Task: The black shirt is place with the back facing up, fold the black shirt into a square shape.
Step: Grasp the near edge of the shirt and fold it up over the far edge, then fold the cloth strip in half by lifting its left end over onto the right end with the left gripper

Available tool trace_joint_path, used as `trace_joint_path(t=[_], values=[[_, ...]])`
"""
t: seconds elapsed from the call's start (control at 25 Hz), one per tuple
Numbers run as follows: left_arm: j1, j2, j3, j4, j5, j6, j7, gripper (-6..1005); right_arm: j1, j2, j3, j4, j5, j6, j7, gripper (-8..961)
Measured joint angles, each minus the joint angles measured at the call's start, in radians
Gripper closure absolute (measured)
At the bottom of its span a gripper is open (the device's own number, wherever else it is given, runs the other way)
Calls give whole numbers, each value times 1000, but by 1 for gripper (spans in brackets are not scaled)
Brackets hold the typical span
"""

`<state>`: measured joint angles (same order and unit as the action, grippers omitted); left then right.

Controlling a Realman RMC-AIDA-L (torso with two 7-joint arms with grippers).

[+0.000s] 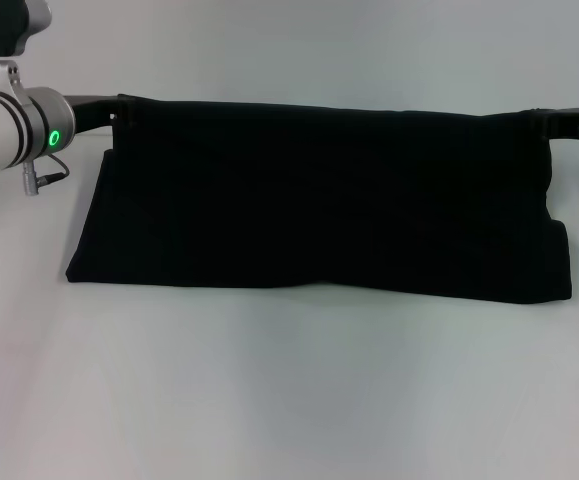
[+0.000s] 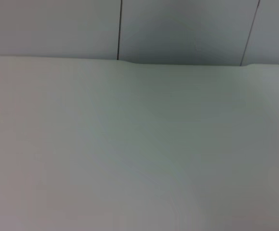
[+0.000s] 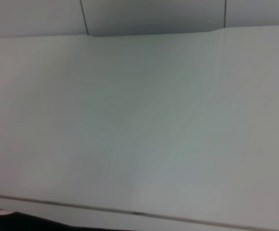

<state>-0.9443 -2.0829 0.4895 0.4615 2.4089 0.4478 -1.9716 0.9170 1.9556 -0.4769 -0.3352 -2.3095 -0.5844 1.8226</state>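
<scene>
The black shirt (image 1: 319,195) hangs as a wide, folded band stretched between my two grippers. Its top edge is taut and its lower edge reaches the white table (image 1: 289,400). No lettering shows on it. My left gripper (image 1: 121,110) is shut on the shirt's top left corner. My right gripper (image 1: 541,120) is shut on its top right corner. Both wrist views show mostly the table surface (image 2: 139,144) (image 3: 139,120) and the wall behind it. Neither shows the shirt clearly or any fingers.
My left arm's white wrist with a green ring light (image 1: 54,138) is at the far left. The white table stretches out in front of the shirt. A grey panelled wall (image 2: 178,29) stands behind the table's far edge.
</scene>
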Motion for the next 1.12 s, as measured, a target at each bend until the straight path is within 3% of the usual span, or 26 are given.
trace_joint_path(t=[0.32,0.52,0.56,0.76,0.8,0.88,0.92,0.96,1.0,1.12], values=[[-2,-3,8,-8,0,-15,0,882,3,8,-2,1,7,10,-22,906],[-3,-3,9,-9,-14,-34,-5,871,1,11,-14,-8,7,21,-23,853],[-3,-3,9,-9,-18,-44,-7,832,0,11,-14,-10,7,28,-23,842],[3,3,3,-1,-39,-59,-10,639,-8,5,-13,-30,7,30,-13,612],[6,7,1,2,-42,-49,-12,580,-10,2,-11,-35,7,21,-4,530],[21,12,-1,24,-47,-3,-15,463,-23,-9,-12,-61,6,-37,45,365],[39,14,0,49,-48,52,-23,405,-32,-17,-14,-76,4,-78,78,364],[51,15,0,67,-48,90,-27,393,-41,-26,-15,-90,4,-120,107,362],[87,16,3,123,-48,221,-37,381,-53,-35,-14,-106,4,-171,139,361],[131,17,6,188,-49,365,-39,344,-98,-60,-6,-161,6,-333,227,357]])
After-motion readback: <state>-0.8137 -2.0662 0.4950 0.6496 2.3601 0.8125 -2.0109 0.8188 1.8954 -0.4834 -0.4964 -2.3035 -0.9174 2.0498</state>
